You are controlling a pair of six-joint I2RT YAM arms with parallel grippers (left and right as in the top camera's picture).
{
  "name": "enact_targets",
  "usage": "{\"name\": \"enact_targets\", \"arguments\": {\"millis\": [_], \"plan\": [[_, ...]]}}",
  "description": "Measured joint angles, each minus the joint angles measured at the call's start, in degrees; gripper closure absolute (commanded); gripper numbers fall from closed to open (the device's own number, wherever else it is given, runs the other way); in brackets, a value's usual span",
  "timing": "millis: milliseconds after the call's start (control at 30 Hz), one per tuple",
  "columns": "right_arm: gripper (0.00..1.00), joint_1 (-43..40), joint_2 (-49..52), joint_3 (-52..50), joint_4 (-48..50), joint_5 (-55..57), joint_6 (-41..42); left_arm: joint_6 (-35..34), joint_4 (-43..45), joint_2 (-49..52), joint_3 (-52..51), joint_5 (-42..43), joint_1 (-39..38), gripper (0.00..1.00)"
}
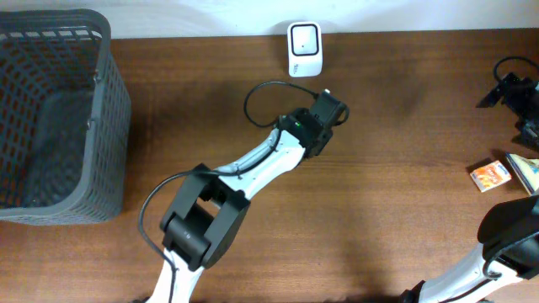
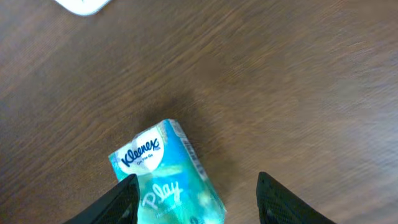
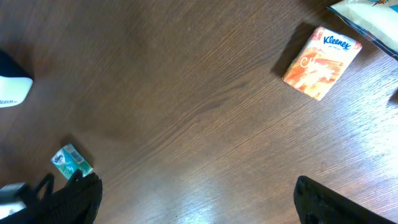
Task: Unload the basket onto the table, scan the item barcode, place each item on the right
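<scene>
Right under my left claw (image 2: 196, 186), the teal Kleenex pack (image 2: 165, 174) lay flat on the wooden table (image 2: 298, 74). My fingers (image 2: 121, 202) were spread to either side of it and weren't pinching anything. One looked pressed up against the pack's edge, though I couldn't tell if it actually touched, and the other had a strip of bare wood between it and the pack.

From overhead my wrist hid the pack completely. The white scanner (image 1: 304, 49) sat a bit further out, at the table's far edge, with a black cable (image 1: 257, 101) looped near my wrist. The grey basket (image 1: 50, 118) was way off at the left end.

My right claw (image 3: 196, 183) hung spread wide and held nothing, over bare wood. An orange Kleenex pack (image 3: 322, 53) lay beyond it, well apart from the teal one.
</scene>
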Motion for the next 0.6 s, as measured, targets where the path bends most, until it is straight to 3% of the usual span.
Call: {"name": "enact_targets", "arguments": {"millis": [600], "plan": [[0.02, 0.0, 0.0, 0.0, 0.0, 0.0, 0.0, -0.9, 1.2, 4.8, 0.0, -2.9, 0.1, 0.51]]}}
